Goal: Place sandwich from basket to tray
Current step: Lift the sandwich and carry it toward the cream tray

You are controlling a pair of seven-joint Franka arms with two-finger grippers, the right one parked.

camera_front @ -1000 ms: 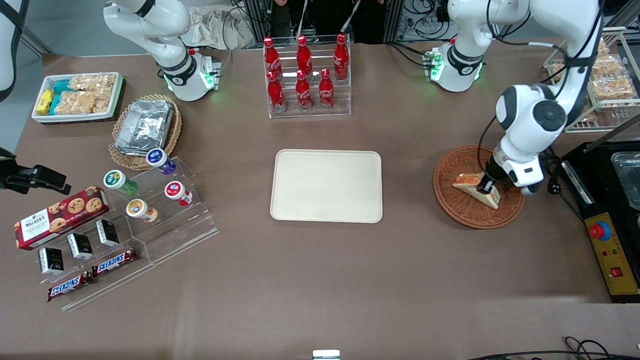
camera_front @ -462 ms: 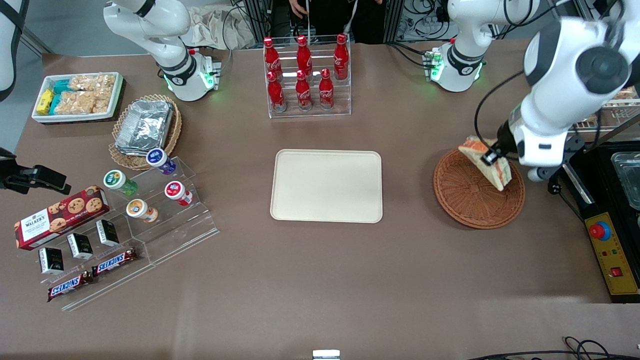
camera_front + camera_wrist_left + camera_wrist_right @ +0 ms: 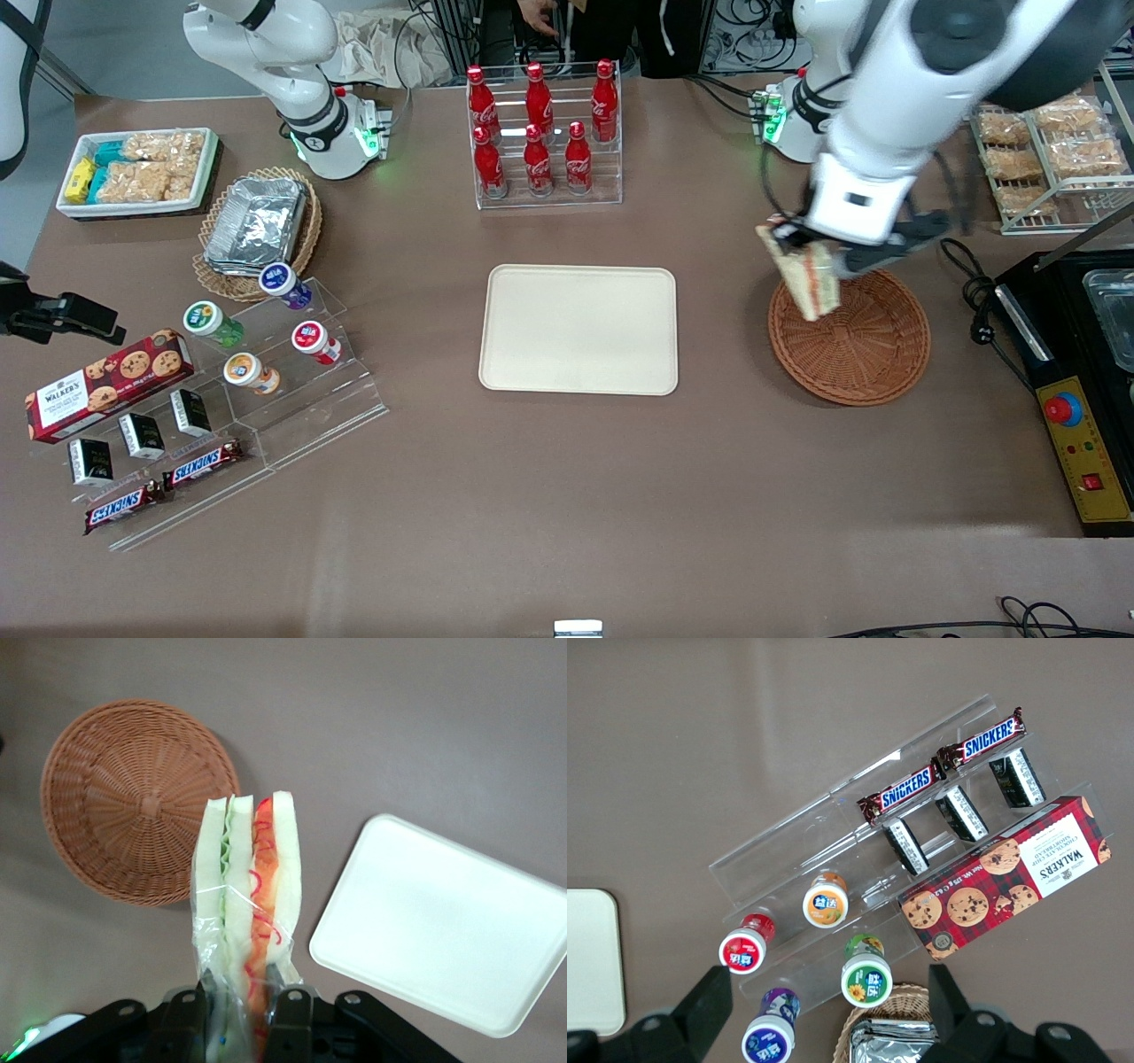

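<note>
We find the jaws of the gripper clamped on the wrapped end of the sandwich, which hangs point-down, its bread and filling layers standing on edge. In the front view the sandwich is held clear above the basket, over the rim nearest the tray. The basket holds nothing else that we can see. The tray lies bare on the counter, well apart from the basket and nearer the parked arm's end.

In our judgement the carry is the step in hand. We recommend holding height until the load is over the tray's middle, keeping the grip firm since only a narrow end is pinched, then lowering until the sandwich rests flat before release.
</note>
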